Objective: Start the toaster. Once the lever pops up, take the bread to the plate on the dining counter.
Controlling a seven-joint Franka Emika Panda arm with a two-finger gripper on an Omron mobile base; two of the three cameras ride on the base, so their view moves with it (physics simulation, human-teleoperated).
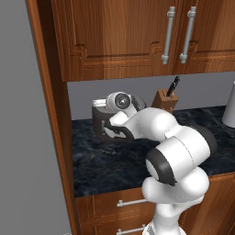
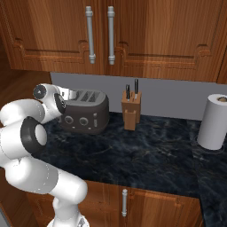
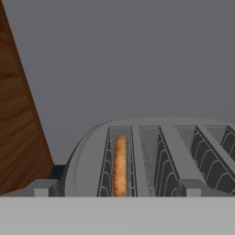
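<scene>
The dark grey toaster (image 2: 86, 111) stands on the black counter against the wall, at the left end, with two round knobs on its front. In the left base view my arm partly hides the toaster (image 1: 102, 123). The hand view looks along the toaster's slotted top (image 3: 151, 151), where the bread (image 3: 120, 165), a thin tan-brown slice, stands on edge in the leftmost slot. My gripper (image 3: 117, 190) is open just short of the toaster's near end, its fingertips (image 3: 43, 188) set wide to either side. The gripper (image 2: 69, 94) hovers at the toaster's left end. The lever is hidden. The plate and dining counter are out of view.
A wooden knife block (image 2: 131, 113) stands right of the toaster, and a paper towel roll (image 2: 215, 122) farther right. Upper cabinets (image 2: 133, 35) hang low over the black marbled counter (image 2: 146, 155). A tall wooden side panel (image 1: 50, 114) closes the left.
</scene>
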